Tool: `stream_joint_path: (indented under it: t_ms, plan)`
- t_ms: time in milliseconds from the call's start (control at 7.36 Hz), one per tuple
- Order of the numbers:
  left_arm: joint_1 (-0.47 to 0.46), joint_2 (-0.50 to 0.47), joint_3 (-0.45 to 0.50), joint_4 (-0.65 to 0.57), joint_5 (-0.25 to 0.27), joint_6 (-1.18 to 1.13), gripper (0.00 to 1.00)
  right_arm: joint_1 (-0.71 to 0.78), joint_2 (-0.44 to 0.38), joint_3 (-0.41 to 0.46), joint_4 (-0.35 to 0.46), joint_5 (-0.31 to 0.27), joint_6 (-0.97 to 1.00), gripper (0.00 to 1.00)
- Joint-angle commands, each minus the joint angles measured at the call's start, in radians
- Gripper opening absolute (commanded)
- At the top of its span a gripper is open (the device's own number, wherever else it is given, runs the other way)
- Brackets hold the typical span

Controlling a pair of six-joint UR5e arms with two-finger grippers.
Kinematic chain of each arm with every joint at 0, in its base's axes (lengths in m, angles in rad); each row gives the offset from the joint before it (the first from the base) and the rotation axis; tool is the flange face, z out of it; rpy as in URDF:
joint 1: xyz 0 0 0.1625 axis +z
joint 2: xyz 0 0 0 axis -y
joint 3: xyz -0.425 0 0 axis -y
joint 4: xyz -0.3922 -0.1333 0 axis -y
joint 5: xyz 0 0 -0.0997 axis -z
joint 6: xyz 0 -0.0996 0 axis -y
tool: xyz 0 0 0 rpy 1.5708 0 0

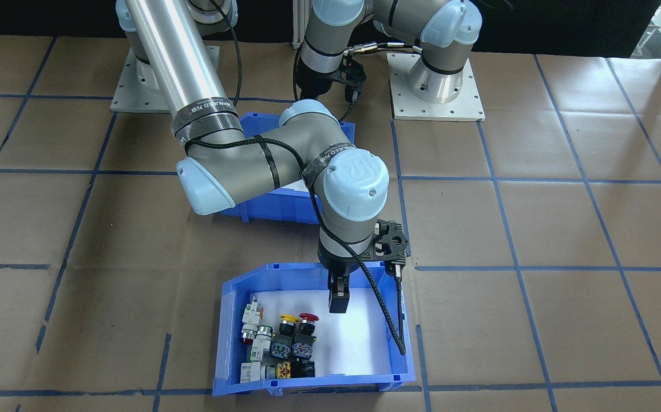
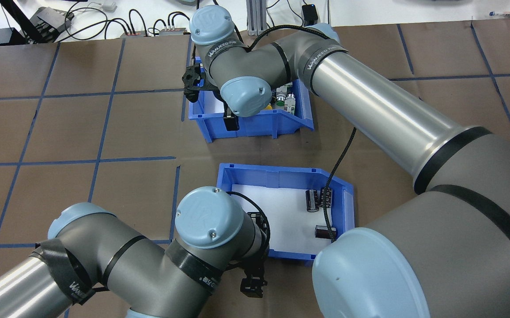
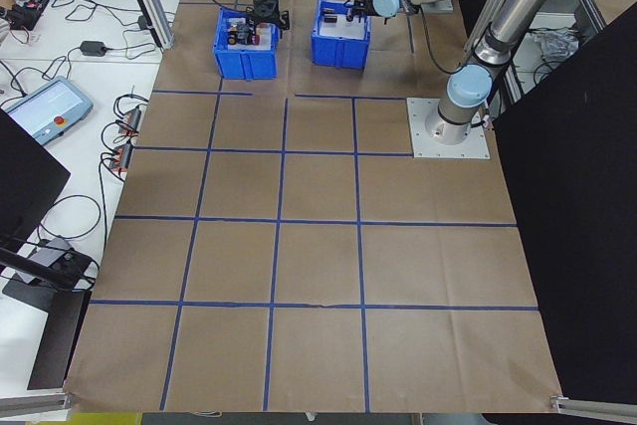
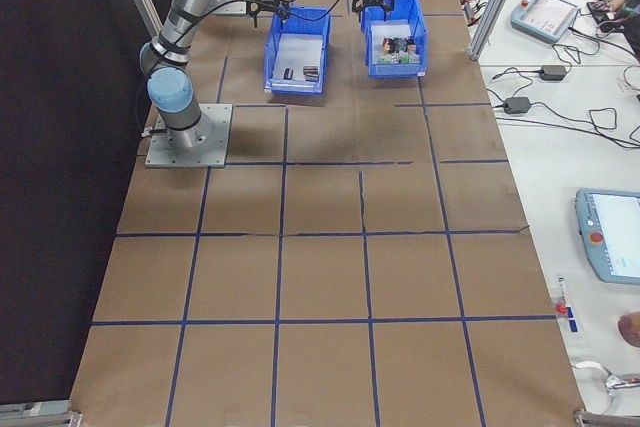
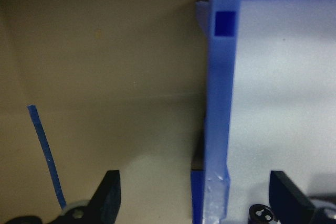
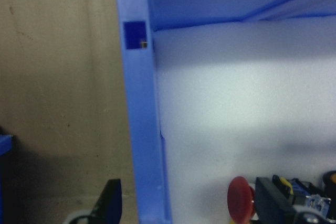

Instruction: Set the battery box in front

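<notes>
Notably, "WANJEED" bands wrap both arms, whose spread jaws straddle battery box (image 2: 281,181) and switch bin (image 1: 233,320) walls.

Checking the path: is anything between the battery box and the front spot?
Yes. The switch bin sits just ahead of the battery box, farther from the robot, with the right gripper open astride its side wall.
</notes>
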Motion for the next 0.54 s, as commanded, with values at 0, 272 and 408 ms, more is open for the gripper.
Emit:
stream_joint_path:
  t_ms: [0,272,408]
  plan:
    - [-0.001,-0.027,0.0,0.009,0.0,0.0,0.96,0.001,-0.002,-0.003,0.001,-0.025,0.0,0.27]
    - [-0.003,-0.027,0.001,0.032,0.002,0.004,0.47,-0.005,-0.006,-0.017,0.0,-0.027,-0.005,0.03]
    - [-0.003,-0.029,-0.001,0.059,-0.003,0.009,0.2,-0.01,-0.027,-0.017,0.001,-0.025,-0.009,0.03]
